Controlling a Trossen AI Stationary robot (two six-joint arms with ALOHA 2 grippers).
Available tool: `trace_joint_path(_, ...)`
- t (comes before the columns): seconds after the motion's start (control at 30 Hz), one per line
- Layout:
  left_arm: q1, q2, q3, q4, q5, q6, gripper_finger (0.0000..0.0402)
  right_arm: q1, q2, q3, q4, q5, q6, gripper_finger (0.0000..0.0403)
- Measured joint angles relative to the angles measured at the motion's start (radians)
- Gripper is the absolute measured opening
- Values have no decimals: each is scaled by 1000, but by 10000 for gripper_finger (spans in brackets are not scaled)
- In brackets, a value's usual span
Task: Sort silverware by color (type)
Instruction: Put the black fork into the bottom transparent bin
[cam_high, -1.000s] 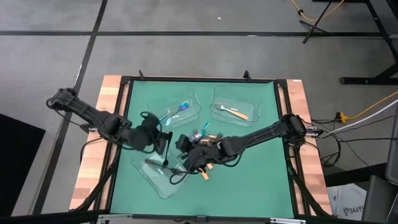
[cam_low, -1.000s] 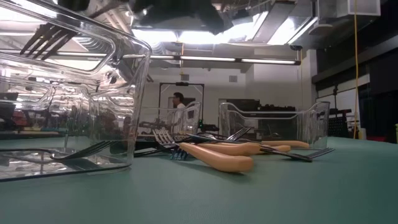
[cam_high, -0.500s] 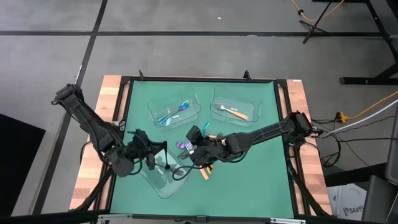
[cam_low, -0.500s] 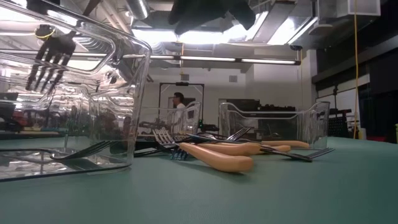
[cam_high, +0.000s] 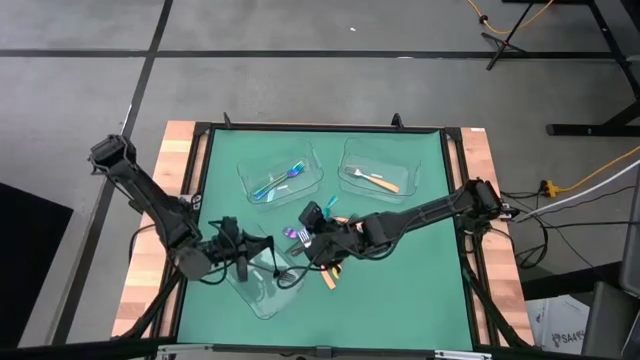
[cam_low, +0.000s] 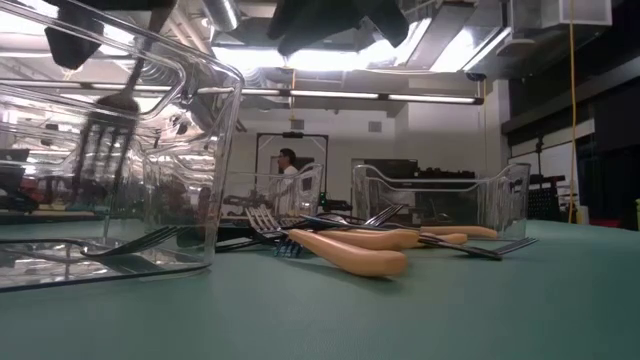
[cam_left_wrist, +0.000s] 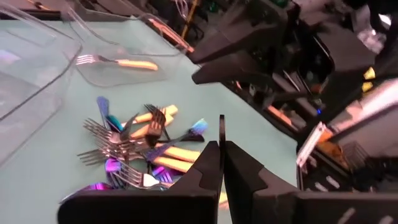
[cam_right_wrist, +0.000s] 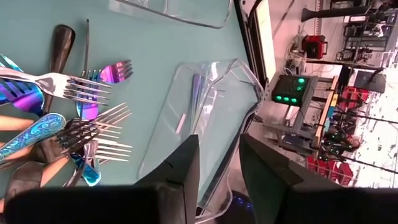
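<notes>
My left pincer (cam_high: 262, 249) pinches a dark fork (cam_low: 105, 140) over the near tray (cam_high: 262, 298). I should lower it gently, then let go.

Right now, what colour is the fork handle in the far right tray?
Orange; the fork has silver tines. Clearest in the high view.

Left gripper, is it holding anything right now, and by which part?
Yes. The left gripper is shut on a dark fork, gripped at the handle end, tines hanging down inside the near clear tray.
</notes>
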Motion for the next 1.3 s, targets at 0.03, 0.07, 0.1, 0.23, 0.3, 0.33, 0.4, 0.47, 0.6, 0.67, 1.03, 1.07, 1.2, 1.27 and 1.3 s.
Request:
trace_joint_path(0.03,0,4,-4,10,-12,0,1,-2,0,0,0,0,3,110)
trace_joint_path(0.07,0,6,-6,10,-21,0,1,-4,0,0,0,0,5,110)
trace_joint_path(0.1,1,10,-7,10,-23,-2,1,-6,0,0,0,0,10,110)
trace_joint_path(0.23,0,38,-8,18,-22,-2,1,-14,0,0,1,-72,34,110)
trace_joint_path(0.3,1,48,-8,21,-22,-2,1,-23,0,0,6,-144,57,110)
trace_joint_path(0.33,0,52,-8,22,-22,-2,1,-27,0,0,13,-184,78,110)
trace_joint_path(0.4,0,59,-8,22,-22,-2,1,-41,1,0,32,-274,138,110)
trace_joint_path(0.47,0,59,-8,25,-22,-2,1,-58,1,0,53,-375,217,110)
trace_joint_path(0.6,0,59,-8,36,-21,13,1,-100,1,0,83,-529,426,110)
trace_joint_path(0.67,0,59,-8,68,-21,57,1,-122,1,0,99,-568,556,110)
trace_joint_path(1.03,0,59,-8,320,2,421,3,-165,1,0,133,-881,759,110)
trace_joint_path(1.07,0,59,-8,329,2,438,3,-159,2,0,147,-894,769,110)
trace_joint_path(1.2,0,59,-8,367,2,494,4,-141,7,0,224,-887,860,110)
trace_joint_path(1.27,0,59,-8,378,3,512,4,-140,15,0,248,-851,914,110)
trace_joint_path(1.3,0,59,-8,382,2,522,4,-139,17,-1,245,-842,936,110)
